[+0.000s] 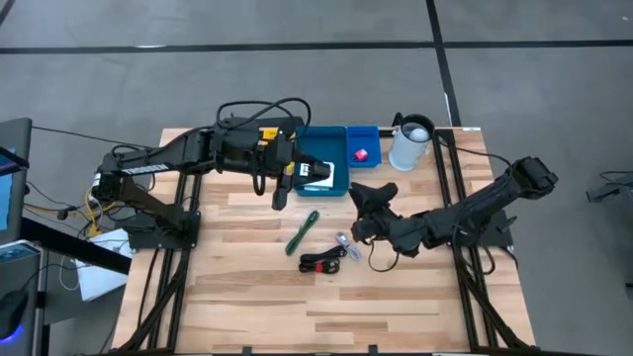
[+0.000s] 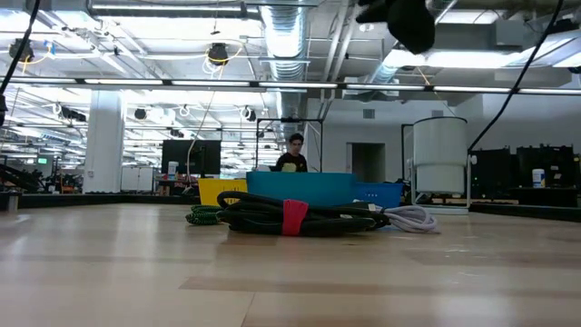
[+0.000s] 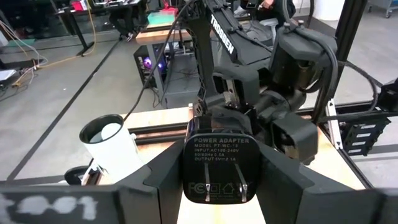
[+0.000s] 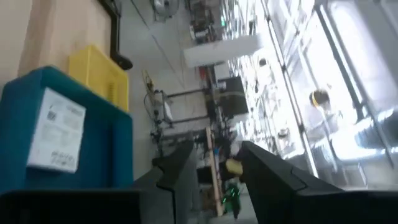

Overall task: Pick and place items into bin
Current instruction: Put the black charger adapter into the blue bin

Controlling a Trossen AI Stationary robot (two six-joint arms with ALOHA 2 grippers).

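1. Two arms are over my table (image 1: 247, 307); the left gripper (image 1: 313, 170) hangs above the teal bin (image 1: 321, 138), at its front edge.
2. My left wrist view shows the two dark fingers (image 3: 155, 180) closed on a black power adapter (image 3: 217, 167), with its printed label and two metal prongs facing the camera.
3. From above, I see a white card (image 1: 329, 178) lying in the front part of the teal bin, partly under the left gripper.
4. My right gripper (image 1: 364, 198) is in the middle of the table, just in front of the bins, and it holds nothing; the jaws stand apart in the right wrist view.
5. A smaller blue bin (image 1: 363, 138) touches the teal one on its right side, and a pink square piece (image 1: 360, 154) lies inside it.
6. Just beside the blue bin stands a white jug (image 1: 409, 143), upright, near the back right of the table.
7. On the bare wood I see a bundled green cable (image 1: 303, 232), lying diagonally in front of the teal bin.
8. Near the green cable, closer to the front edge, lies a coiled black-and-red cable (image 1: 320, 261), and a small grey-white cable (image 1: 346, 243) is just beside it.
9. In the low view the black-and-red cable is in front of the teal bin, and a person (image 2: 292, 154) is far behind in the room.
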